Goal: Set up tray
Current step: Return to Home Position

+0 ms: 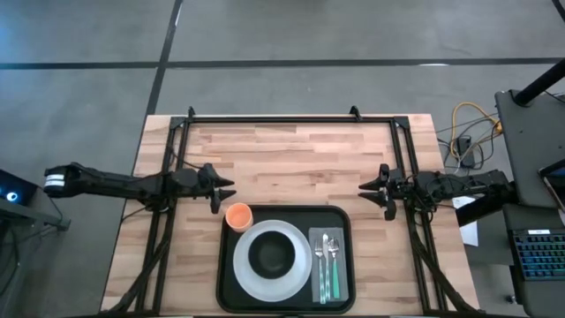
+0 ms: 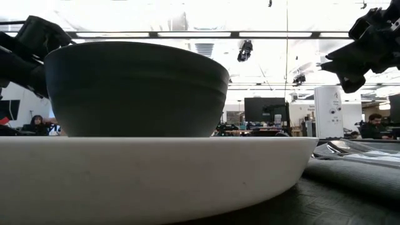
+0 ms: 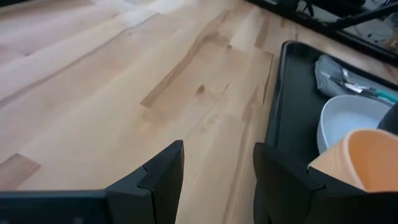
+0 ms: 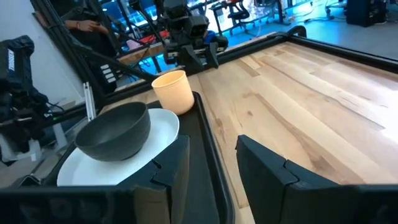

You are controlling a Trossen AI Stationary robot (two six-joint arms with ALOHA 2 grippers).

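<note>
1. The left gripper (image 1: 229, 187) hangs above bare table (image 1: 291, 159) at the table's 9 o'clock. Its fingers (image 3: 163, 173) are spread apart with nothing between them.
2. The right gripper (image 1: 365, 189) hangs at the table's 3 o'clock, its fingers likewise parted and empty. The two grippers point toward each other and are well apart.
3. At 5 o'clock from the left gripper, and near it, an orange cup (image 1: 238, 215) stands upright. It sits in the 11 o'clock corner of the tray.
4. The tray (image 1: 224, 287), black with a low rim, lies at the table's 6 o'clock, along the edge between the two arms. From the right gripper it lies toward 7 o'clock.
5. A white plate (image 1: 243, 265) fills the tray's left and middle. A dark bowl (image 1: 272, 254) stands upright at the plate's centre.
6. A grey napkin (image 1: 314, 237) lies flat at 3 o'clock from the plate, just beside it, inside the tray.
7. Green-handled cutlery (image 1: 327, 265) lies side by side on the napkin, handles toward 6 o'clock.
</note>
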